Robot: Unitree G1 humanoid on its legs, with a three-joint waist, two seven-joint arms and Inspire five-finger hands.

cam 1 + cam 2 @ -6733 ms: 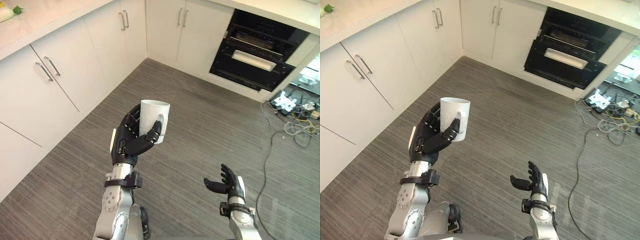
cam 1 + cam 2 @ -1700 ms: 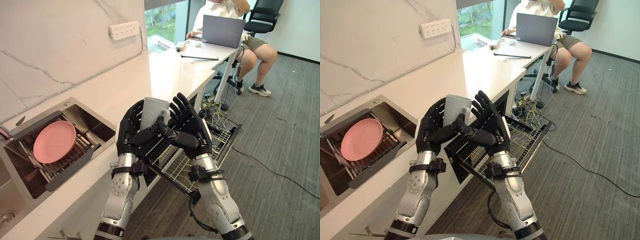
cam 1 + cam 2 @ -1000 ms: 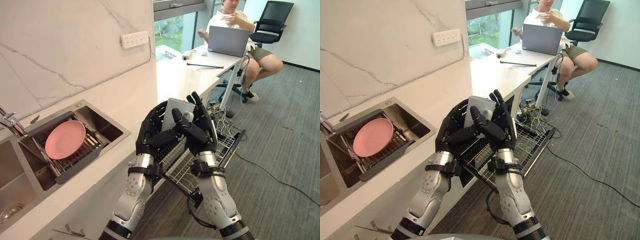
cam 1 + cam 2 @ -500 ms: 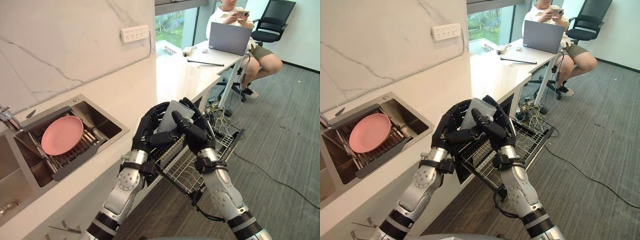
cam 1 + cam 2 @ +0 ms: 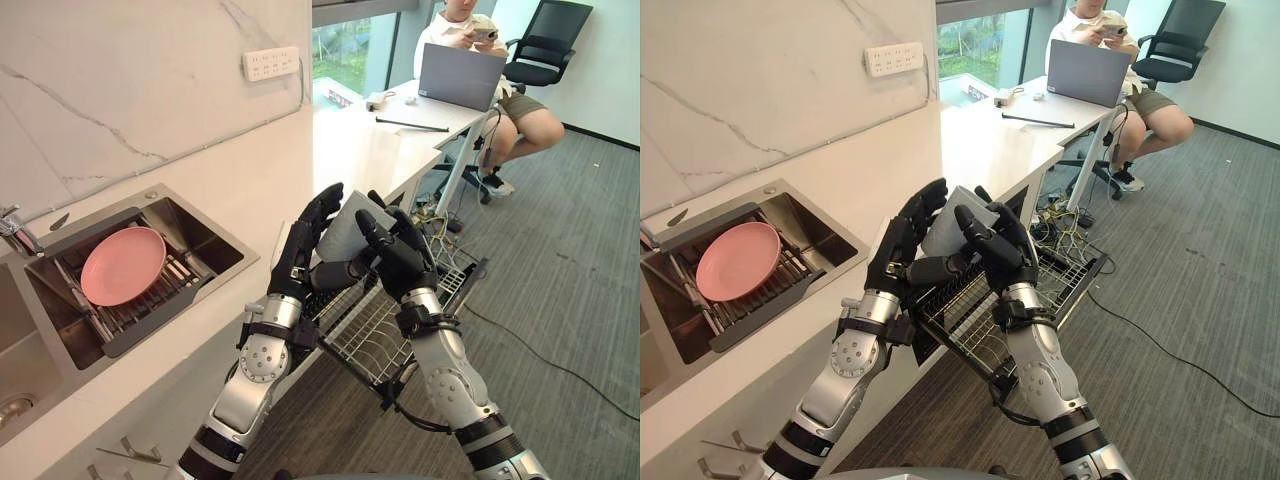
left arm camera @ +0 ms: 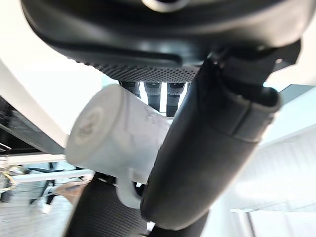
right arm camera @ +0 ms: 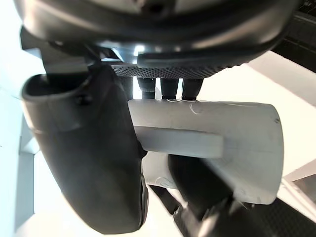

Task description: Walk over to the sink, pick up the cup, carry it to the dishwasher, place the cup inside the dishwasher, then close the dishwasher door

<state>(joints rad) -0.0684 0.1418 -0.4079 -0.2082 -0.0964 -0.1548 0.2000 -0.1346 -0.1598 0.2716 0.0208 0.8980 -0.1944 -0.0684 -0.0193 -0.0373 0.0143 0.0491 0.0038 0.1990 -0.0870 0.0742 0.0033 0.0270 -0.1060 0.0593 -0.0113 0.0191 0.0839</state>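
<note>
White marble wall [image 5: 120, 80] with a socket strip [image 5: 271, 63] stands behind a pale countertop [image 5: 350, 150]. On the robot's left the sink [image 5: 203, 243] is set into this countertop, and a pink plate [image 5: 122, 279] leans on the rack inside it. Below the counter edge a wire dishwasher rack [image 5: 385, 335] is pulled out over the grey floor [image 5: 570, 300]. Far behind, a person [image 5: 470, 30] sits at a desk with a laptop [image 5: 458, 76], near a black chair [image 5: 545, 40].

Both hands meet in front of the counter edge, above the pulled-out rack, with the white cup [image 5: 347, 222] between them. The cup is tilted, not upright. The right hand [image 5: 405, 262] grasps it, with its fingers and thumb bent around the body of the cup. The left hand [image 5: 303, 250] is released: its fingers point straight up along the cup's side, and its thumb lies across the cup's lower part. In the right wrist view the cup's handle [image 7: 177, 140] shows next to the thumb.
</note>
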